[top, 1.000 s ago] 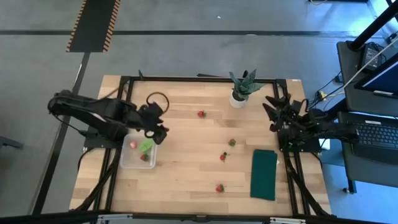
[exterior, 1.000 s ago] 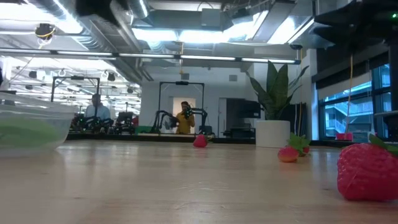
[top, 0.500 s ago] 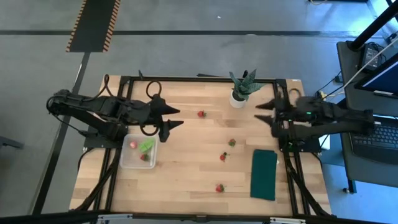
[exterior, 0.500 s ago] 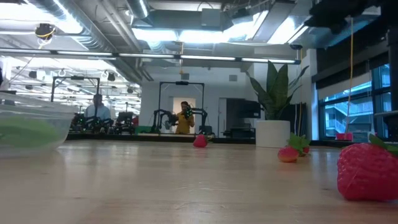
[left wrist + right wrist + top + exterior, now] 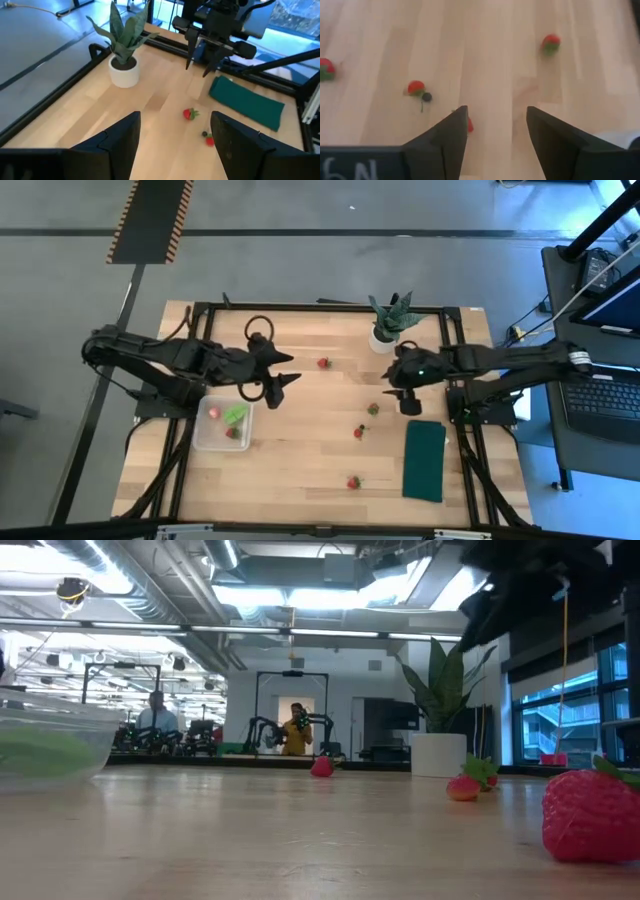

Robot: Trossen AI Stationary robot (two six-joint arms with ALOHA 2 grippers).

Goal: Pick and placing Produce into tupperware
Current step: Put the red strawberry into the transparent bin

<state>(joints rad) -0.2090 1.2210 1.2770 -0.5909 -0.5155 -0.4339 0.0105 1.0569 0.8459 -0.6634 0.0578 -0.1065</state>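
The clear tupperware (image 5: 204, 438) sits at the table's left and holds one red strawberry, a pale pink round piece and a light green leafy piece (image 5: 237, 413). More strawberries lie loose on the wood: one far out (image 5: 323, 363), one near the middle (image 5: 373, 409), one (image 5: 359, 431) beside a small dark round piece (image 5: 426, 96), and one toward the near edge (image 5: 353, 481). My left gripper (image 5: 291, 369) hangs open and empty, right of the tupperware. My right gripper (image 5: 392, 386) slants down, open, above the table just beyond the middle strawberry (image 5: 469, 125).
A spiky plant in a white pot (image 5: 386, 328) stands at the far edge, close to my right arm. A dark green cloth (image 5: 425, 460) lies at the near right. The far strawberry lies on the wood between the two grippers. People show in the room behind the table.
My right gripper has swung from the table's right edge toward the middle and tipped downward, staying open. My left gripper has risen from over the tupperware, tipped up toward level and shifted a little toward the right.
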